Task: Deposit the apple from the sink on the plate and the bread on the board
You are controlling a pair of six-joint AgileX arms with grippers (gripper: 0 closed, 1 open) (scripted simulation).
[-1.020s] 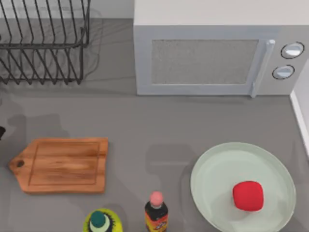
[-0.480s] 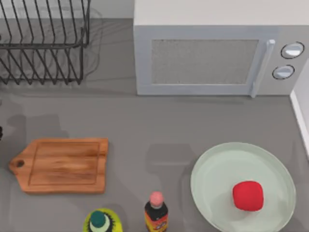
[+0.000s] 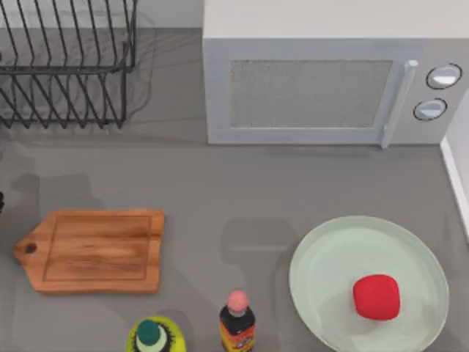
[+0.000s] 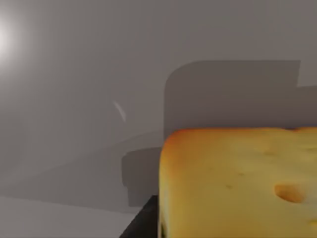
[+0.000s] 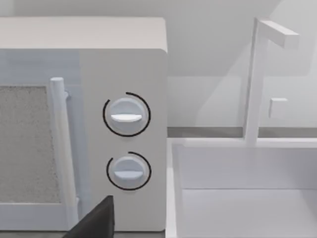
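Nothing has shifted: apple [image 3: 376, 297] stays on plate [image 3: 322, 249]; pincer states indiscernible.

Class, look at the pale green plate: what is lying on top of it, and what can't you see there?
The red apple rests on the plate, toward its right side in the top view; nothing else lies on it. The patch of plate directly beneath the apple is covered.
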